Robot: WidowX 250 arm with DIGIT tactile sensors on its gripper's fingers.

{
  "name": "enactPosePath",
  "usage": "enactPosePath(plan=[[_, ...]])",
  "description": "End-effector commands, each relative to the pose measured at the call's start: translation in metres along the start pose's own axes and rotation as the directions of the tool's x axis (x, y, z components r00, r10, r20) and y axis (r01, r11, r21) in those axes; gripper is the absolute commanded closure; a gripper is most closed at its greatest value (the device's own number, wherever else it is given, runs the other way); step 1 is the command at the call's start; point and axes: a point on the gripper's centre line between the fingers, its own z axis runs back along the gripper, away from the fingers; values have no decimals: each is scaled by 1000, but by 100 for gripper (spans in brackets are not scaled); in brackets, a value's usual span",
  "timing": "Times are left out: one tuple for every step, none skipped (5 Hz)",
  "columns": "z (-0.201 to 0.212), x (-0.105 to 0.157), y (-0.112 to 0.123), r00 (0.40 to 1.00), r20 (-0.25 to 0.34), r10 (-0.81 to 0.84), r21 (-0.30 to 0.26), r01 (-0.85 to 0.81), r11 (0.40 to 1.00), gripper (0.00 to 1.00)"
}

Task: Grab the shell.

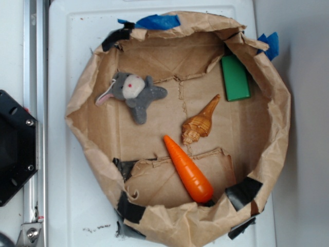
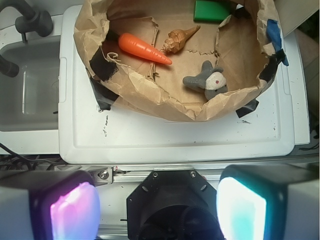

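The shell (image 1: 199, 123) is tan-orange and ribbed, lying on the brown paper floor of a paper-lined ring with its long tip pointing up right. In the wrist view the shell (image 2: 178, 38) lies far from the camera, just right of the carrot. My gripper (image 2: 157, 210) is open, its two glowing pads wide apart at the bottom of the wrist view, with nothing between them. It hangs above the robot's black base, well outside the ring. The gripper does not show in the exterior view.
A bright orange carrot (image 1: 188, 169) lies just below the shell. A grey plush rabbit (image 1: 134, 91) lies at the left, a green block (image 1: 235, 77) at the upper right. The crumpled paper wall (image 1: 82, 103) rings them all. A white tray (image 2: 175, 135) lies beneath.
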Motion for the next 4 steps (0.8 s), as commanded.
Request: enactPosePath(plan=[[0, 0, 0, 1000, 0, 0, 0, 0, 1000, 0], [-10, 21, 0, 996, -4, 90, 17, -90, 996, 0], [-21, 38, 2, 969, 27, 246, 13, -247, 969, 0], [-33, 31, -5, 928, 48, 369, -4, -369, 929, 0]])
